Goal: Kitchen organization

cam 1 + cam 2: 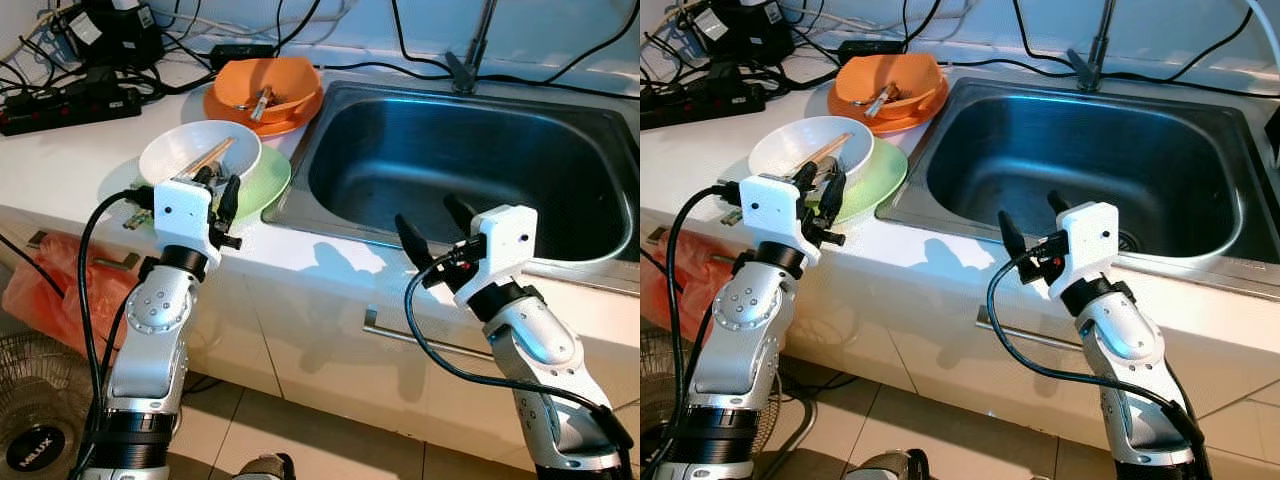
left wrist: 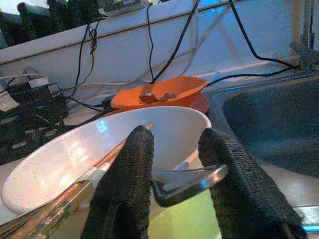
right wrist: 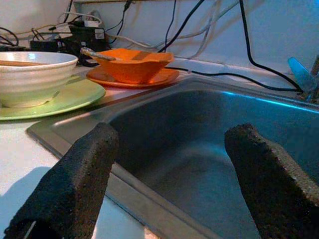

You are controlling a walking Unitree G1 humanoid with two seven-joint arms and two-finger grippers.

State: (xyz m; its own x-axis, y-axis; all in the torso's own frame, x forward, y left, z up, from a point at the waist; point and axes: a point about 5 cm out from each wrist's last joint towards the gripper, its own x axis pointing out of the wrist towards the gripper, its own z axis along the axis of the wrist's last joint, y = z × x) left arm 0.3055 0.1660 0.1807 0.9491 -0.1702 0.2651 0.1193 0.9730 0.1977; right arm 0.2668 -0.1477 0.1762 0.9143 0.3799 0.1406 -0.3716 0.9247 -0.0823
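— Grippers first, since they sit nearest us. Our left gripper (image 1: 222, 195) is at the near rim of the white ceramic bowl (image 1: 200, 148), and in the left wrist view its two black fingers are open on either side of the curved metal handle of a spoon (image 2: 192, 180) that sticks out at that rim. Our right gripper (image 1: 436, 226) hangs over the front edge of the stainless steel sink (image 1: 560, 110), fingers spread wide, holding nothing.

— And the bowl itself?

— It sits on the pale green round plate (image 1: 268, 180), on the white countertop (image 1: 60, 150) just left of the sink. A pair of wooden chopsticks (image 1: 205, 160) lies in it, leaning over the rim toward us.

— So what do we judge the step to be?

— Lifting the spoon out, likely to drop it in the sink basin. We should lift the bowl level so the spoon does not slide out, and keep clear of the chopsticks, which lie close beside our fingers.

— Beyond that?

— Farther back, an orange squarish bowl (image 1: 268, 85) rests on an orange plate (image 1: 222, 108), with more cutlery inside. Behind, we see a black power strip (image 1: 70, 105) and tangled black cables (image 1: 150, 40) along the wall; we should keep wet items away from them.
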